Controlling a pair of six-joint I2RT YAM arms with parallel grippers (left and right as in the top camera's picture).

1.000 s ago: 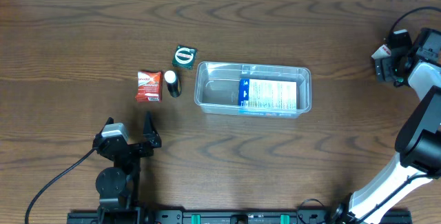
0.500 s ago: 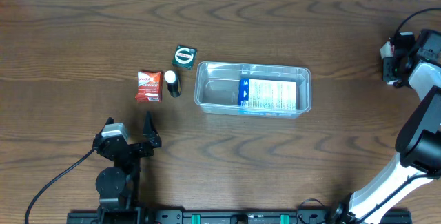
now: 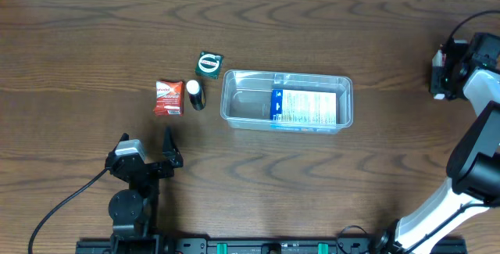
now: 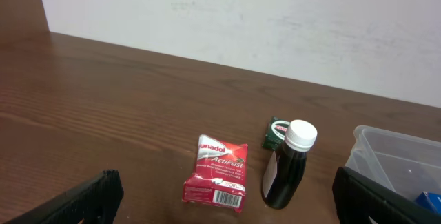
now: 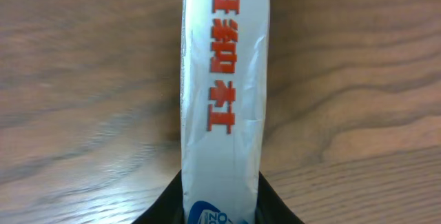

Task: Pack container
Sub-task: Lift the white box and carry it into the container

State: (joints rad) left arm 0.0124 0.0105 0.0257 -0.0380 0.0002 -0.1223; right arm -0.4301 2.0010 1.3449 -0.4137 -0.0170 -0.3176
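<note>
The container was a clear plastic tub you could see right through. It was a long box shape with round corners and a rim all the way around the top. It sat flat on the brown table, near the middle, with its open side up and no lid on it. A blue and white packet lay flat in its right half. Its left half was bare. In the left wrist view, only one corner showed.
</note>
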